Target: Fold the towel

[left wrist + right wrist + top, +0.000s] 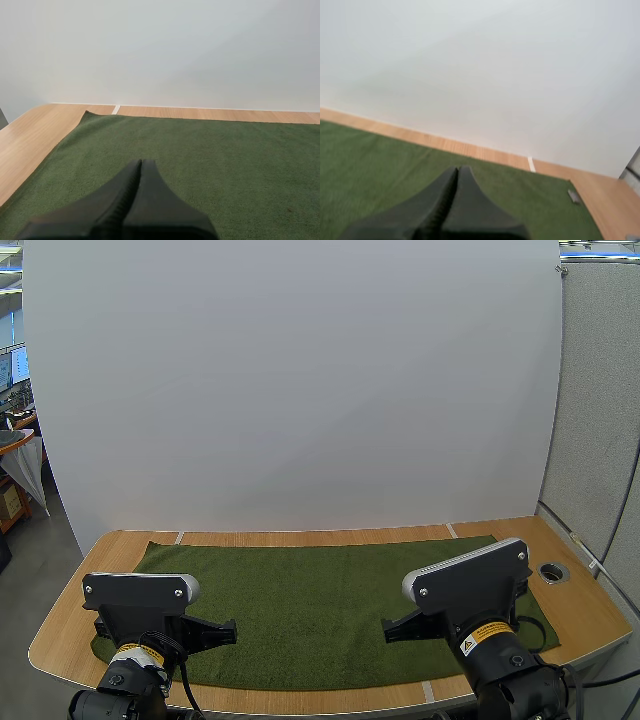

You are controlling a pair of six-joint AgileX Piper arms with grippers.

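Note:
A dark green towel [320, 600] lies spread flat across the wooden table [120, 545], its long side running left to right. My left gripper [228, 632] hovers over the towel's near left part, fingers together as one dark wedge [139, 167], holding nothing. Over the near right part of the towel is my right gripper [390, 628], likewise shut with nothing in it [458, 172]. The left wrist view looks over the towel [200, 165] toward its far left corner; the right wrist view looks over the towel [385, 165] toward its far right corner, which carries a small tag.
A white backdrop [300, 380] stands along the far edge of the table. A round cable hole [552, 571] sits in the table at the right, just past the towel's edge. Bare wood borders the towel on the left, right and far sides.

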